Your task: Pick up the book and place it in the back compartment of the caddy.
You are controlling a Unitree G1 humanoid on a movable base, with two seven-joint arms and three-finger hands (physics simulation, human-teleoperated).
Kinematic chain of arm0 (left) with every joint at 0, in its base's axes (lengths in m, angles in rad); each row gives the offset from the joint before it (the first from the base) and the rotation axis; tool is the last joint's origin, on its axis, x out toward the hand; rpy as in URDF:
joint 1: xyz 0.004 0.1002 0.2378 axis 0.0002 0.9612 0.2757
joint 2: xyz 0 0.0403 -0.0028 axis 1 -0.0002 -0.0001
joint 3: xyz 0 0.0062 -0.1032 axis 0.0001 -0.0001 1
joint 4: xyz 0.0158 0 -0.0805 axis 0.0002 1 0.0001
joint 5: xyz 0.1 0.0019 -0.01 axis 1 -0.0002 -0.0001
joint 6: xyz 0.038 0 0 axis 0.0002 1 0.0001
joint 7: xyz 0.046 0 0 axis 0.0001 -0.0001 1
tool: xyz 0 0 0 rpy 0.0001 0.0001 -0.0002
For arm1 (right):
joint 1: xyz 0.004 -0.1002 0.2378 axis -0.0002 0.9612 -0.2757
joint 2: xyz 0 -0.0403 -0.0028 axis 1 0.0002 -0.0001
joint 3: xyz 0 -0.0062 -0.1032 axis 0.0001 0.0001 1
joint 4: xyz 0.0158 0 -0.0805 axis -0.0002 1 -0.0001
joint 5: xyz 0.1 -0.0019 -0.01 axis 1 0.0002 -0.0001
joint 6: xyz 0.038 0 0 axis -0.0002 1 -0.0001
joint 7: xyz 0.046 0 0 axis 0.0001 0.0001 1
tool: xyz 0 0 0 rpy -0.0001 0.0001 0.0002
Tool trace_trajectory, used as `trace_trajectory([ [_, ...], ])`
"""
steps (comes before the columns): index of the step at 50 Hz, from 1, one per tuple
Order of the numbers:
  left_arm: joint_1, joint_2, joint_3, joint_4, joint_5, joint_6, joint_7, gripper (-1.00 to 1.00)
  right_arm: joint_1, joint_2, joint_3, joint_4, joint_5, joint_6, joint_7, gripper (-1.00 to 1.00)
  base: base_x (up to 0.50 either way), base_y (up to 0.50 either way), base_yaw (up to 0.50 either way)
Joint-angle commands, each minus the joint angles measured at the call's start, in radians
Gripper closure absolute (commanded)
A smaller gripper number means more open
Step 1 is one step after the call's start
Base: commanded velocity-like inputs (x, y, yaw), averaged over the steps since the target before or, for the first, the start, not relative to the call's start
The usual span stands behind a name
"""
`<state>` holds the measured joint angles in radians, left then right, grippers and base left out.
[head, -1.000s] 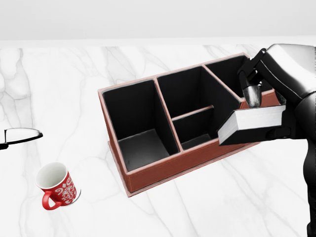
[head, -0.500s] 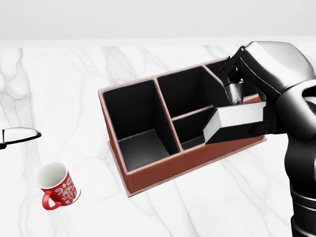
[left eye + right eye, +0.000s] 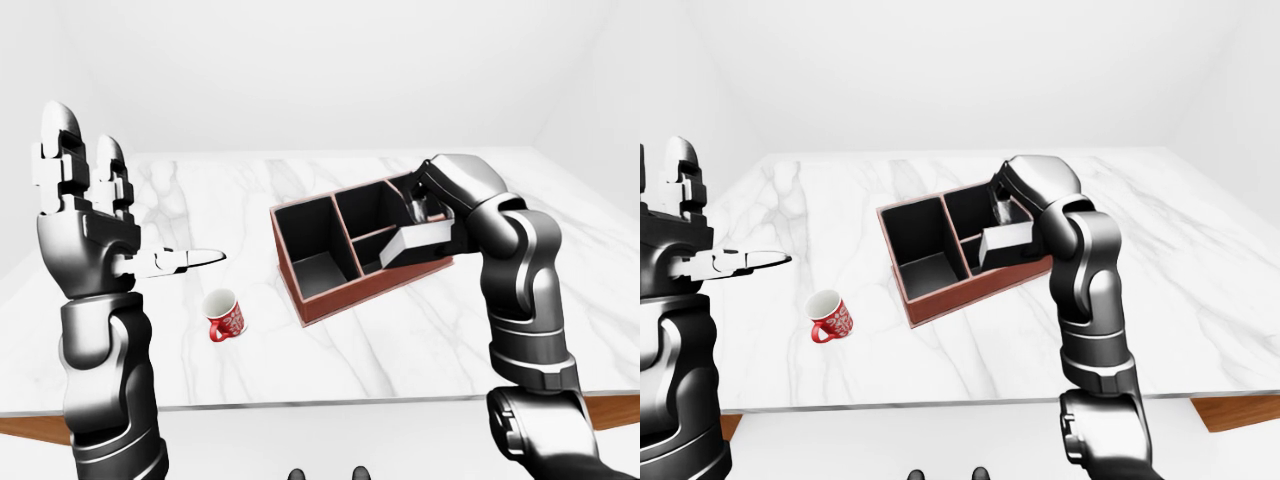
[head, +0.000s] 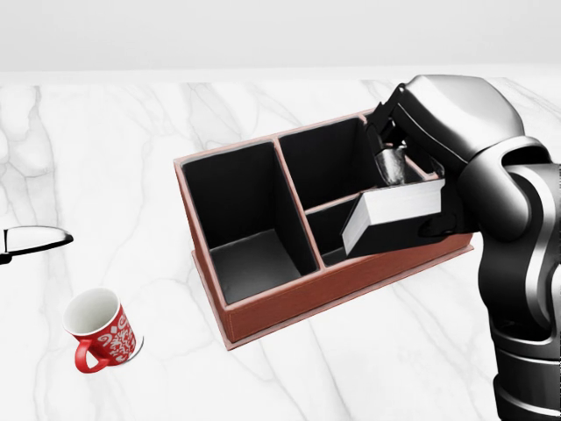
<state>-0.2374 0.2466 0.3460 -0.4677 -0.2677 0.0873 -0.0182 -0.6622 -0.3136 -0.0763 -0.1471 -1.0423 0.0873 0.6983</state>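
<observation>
White-edged book (image 4: pixel 396 207) is hovering tilted over the caddy (image 4: pixel 289 303), clamped in the right hand (image 4: pixel 399 153), likely needing lowering into the back compartment.

Head view: close, looking steeply down onto the marble table (image 4: pixel 131 149), with the caddy (image 4: pixel 289 303) at centre frame. Left-eye and right-eye views: set farther off and higher, facing across the same table toward white walls; both share the caddy, the red mug (image 3: pixel 224 316) and both arms.
</observation>
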Motion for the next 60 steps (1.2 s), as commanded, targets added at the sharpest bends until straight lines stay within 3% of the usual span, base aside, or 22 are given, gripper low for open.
trace_trajectory([
  [1, -0.003, 0.002, 0.003, 0.002, -0.003, 0.0, 0.0, -1.0, -0.03, 0.022, 0.011, 0.031, -0.003, 0.0, 0.0, 1.0, 0.0, 0.0, 0.0],
  [17, 0.001, 0.003, 0.006, -0.006, -0.007, 0.0, 0.002, -1.0, -0.041, 0.05, 0.032, 0.075, 0.005, 0.0, 0.0, 1.0, 0.0, 0.0, 0.0],
  [47, -0.003, 0.007, 0.007, 0.002, -0.009, 0.0, 0.004, -1.0, -0.126, 0.008, 0.026, 0.308, 0.018, 0.0, 0.0, 1.0, 0.0, 0.0, 0.0],
  [60, -0.003, 0.008, 0.009, -0.001, -0.012, 0.0, 0.004, -1.0, -0.204, 0.008, 0.039, 0.459, 0.023, -0.046, 0.0, 1.0, 0.0, 0.0, 0.0],
])
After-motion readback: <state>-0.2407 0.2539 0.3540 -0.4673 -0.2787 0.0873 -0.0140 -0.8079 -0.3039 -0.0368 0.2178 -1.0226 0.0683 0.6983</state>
